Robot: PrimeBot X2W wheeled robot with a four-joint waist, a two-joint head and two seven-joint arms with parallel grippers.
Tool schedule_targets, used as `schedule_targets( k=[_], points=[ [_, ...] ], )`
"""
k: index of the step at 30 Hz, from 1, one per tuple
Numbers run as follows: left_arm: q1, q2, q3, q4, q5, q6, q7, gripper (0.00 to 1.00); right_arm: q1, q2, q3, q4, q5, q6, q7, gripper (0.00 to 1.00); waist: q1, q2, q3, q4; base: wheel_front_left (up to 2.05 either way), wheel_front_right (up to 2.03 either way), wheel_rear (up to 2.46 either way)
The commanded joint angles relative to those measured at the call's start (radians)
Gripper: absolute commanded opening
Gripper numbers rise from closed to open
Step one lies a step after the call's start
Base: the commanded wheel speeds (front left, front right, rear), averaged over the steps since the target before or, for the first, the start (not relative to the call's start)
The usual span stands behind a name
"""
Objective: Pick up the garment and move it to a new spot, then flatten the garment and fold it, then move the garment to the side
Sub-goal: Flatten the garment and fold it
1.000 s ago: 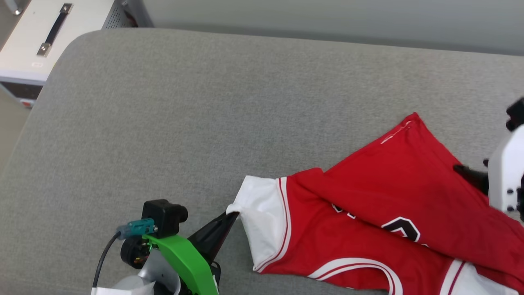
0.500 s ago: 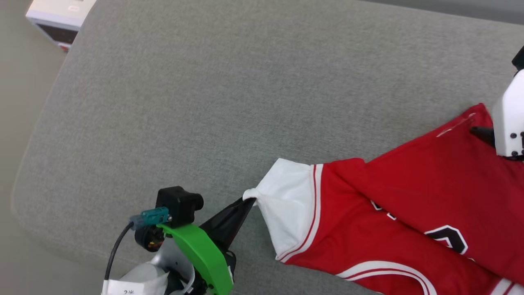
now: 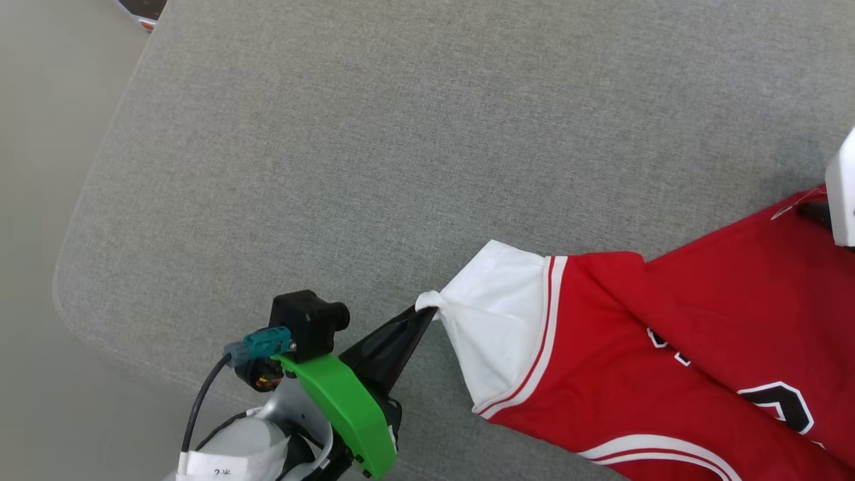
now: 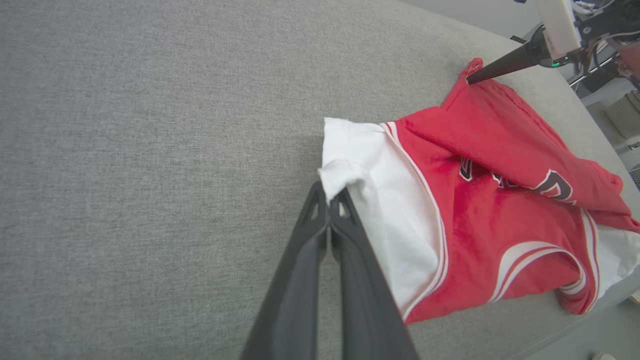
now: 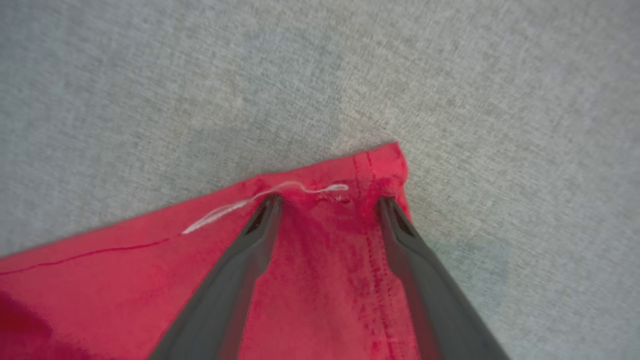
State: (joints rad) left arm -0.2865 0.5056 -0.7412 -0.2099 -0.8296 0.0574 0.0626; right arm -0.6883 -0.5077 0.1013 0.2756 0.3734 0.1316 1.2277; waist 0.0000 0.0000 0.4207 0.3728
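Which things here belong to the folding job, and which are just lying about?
In the job: garment, left pincer shut on its white sleeve, right pincer open at its red hem corner.
Just there: grey cushion underneath, pale unit's corner, floor.

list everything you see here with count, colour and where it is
garment: one, red with white sleeves and striped trim, rumpled on the right part of the padded surface, a red flap folded over part of the print
loose thread: one, white, along the garment's red hem corner
padded surface: one, grey, under the garment
floor: one, beige, left of the padded surface
box: one, white and dark, past the surface's far left corner, mostly cut off
left gripper: one, dark fingers, shut on the tip of the garment's white sleeve
right gripper: one, dark fingers, open, at the red hem corner
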Motion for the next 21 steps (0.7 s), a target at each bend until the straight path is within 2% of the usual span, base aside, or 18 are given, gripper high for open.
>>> schedule_targets(
  k=[1,2,3,4,9,16,21],
  points=[
    [-0.017,-0.004,0.001,-0.002,0.008,0.004,0.002,0.0,0.032,0.017,0.025,0.034,0.01,-0.001,0.009,1.0,0.0,0.0,0.004,0.005,0.0,0.0,0.0],
    [-0.017,-0.005,0.0,-0.001,0.007,0.004,0.002,0.0,0.042,0.017,0.031,0.042,0.015,-0.001,0.018,1.0,0.0,0.0,0.003,0.006,0.0,0.0,0.0],
    [-0.018,-0.005,0.0,0.0,0.006,0.004,0.002,0.0,0.049,0.018,0.036,0.044,0.019,-0.001,0.023,0.46,0.0,0.0,0.002,0.007,0.0,0.0,0.0],
    [-0.018,-0.006,0.0,0.002,0.006,0.005,0.002,0.0,0.056,0.019,0.041,0.045,0.023,-0.001,0.021,0.0,0.0,0.0,0.001,0.007,0.0,0.0,0.0],
    [-0.014,-0.002,0.003,0.009,0.003,0.009,0.0,0.0,0.062,0.025,0.046,0.048,0.034,-0.001,-0.045,0.0,0.0,0.0,-0.018,-0.001,0.0,0.0,0.0],
    [0.002,0.019,0.024,0.015,-0.01,0.025,-0.007,0.0,0.041,0.037,0.036,0.066,0.058,-0.001,-0.207,0.0,0.0,0.0,-0.091,-0.036,0.0,0.0,0.0],
    [0.013,0.053,0.059,0.015,-0.023,0.042,-0.01,0.0,0.043,0.032,0.034,0.077,0.075,-0.001,-0.322,0.0,0.0,0.0,-0.16,-0.069,0.0,0.0,0.0]
  ],
)
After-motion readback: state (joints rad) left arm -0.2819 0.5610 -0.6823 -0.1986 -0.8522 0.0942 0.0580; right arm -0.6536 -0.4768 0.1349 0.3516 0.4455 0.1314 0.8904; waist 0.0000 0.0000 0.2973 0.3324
